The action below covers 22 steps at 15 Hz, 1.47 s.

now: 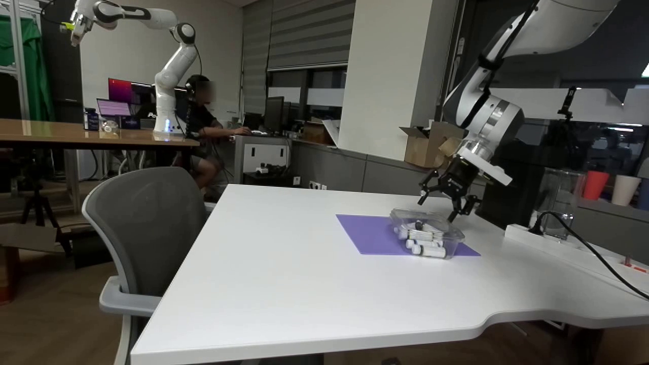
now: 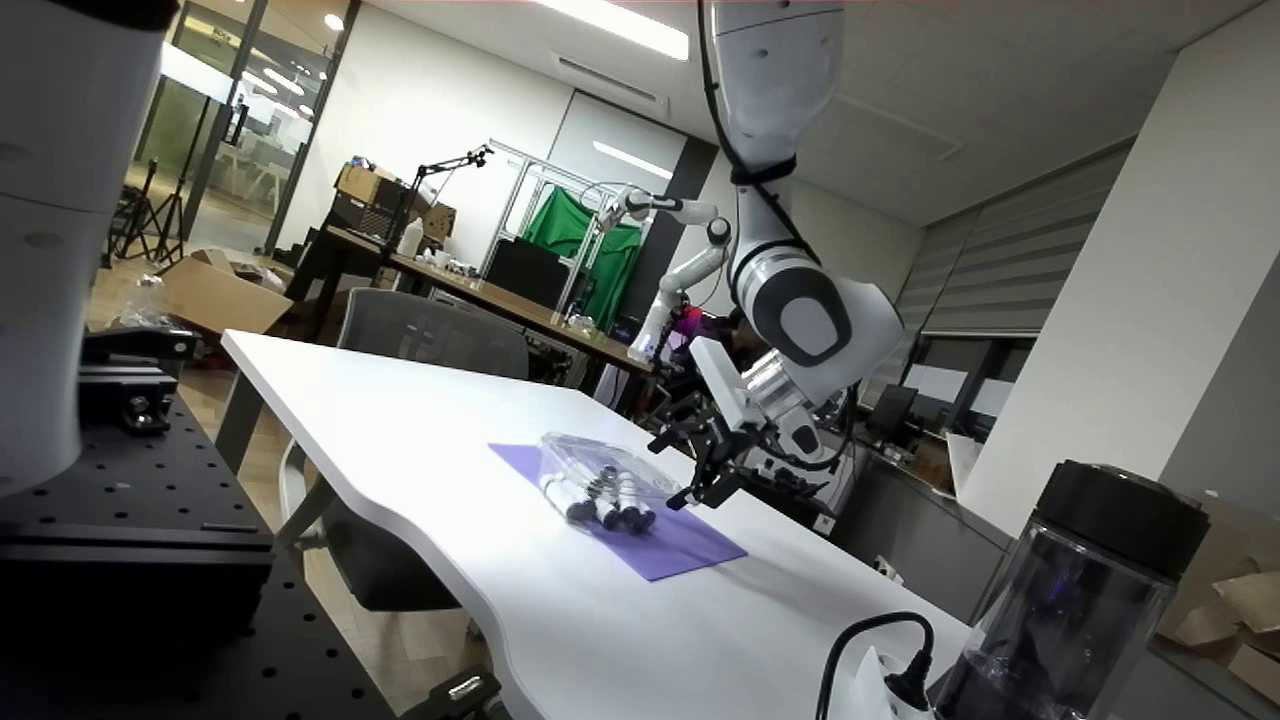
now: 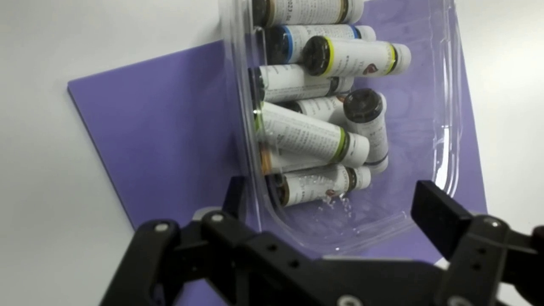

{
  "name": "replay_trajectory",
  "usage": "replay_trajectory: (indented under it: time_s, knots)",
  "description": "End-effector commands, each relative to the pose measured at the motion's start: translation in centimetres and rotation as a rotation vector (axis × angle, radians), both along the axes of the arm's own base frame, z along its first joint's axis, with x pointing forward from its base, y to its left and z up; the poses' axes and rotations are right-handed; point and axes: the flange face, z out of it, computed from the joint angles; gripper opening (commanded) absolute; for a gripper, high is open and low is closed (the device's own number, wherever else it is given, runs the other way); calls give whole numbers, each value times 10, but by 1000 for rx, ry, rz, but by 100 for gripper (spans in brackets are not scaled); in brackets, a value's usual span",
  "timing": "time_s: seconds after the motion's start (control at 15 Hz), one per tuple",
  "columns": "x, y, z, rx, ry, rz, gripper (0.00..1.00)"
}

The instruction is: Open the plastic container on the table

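Observation:
The plastic container (image 1: 453,242) is a low clear box with several white-labelled small bottles in it. It sits on a flat purple mat on the white table (image 1: 284,294). It shows in an exterior view (image 2: 575,448) and from above in the wrist view (image 3: 410,144). I cannot tell whether a clear lid covers it. My gripper (image 1: 436,209) is open and empty at the container's end, tilted, also in an exterior view (image 2: 667,472). In the wrist view the fingers (image 3: 330,191) stand wide apart, one either side of the container's near end. Contact cannot be told.
The purple mat (image 1: 365,235) lies under the container. A white power strip (image 1: 563,248) with a black cable and a clear bottle with a black lid (image 2: 1070,590) stand at the table's side. A grey chair (image 1: 152,233) stands at the table's edge.

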Motion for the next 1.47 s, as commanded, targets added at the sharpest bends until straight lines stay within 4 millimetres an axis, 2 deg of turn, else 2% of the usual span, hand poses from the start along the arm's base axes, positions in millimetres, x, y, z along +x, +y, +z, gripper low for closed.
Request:
replay_trajectory:
  time_s: [0.0, 0.73, 1.07, 1.4]
  knots:
    - [2, 4, 12, 3, -21, -3, 100]
    - [15, 18, 35, 20, -64, 3, 100]
    - [22, 9, 33, -86, -77, 18, 100]
    - [28, -1, 23, -205, -115, 44, 100]
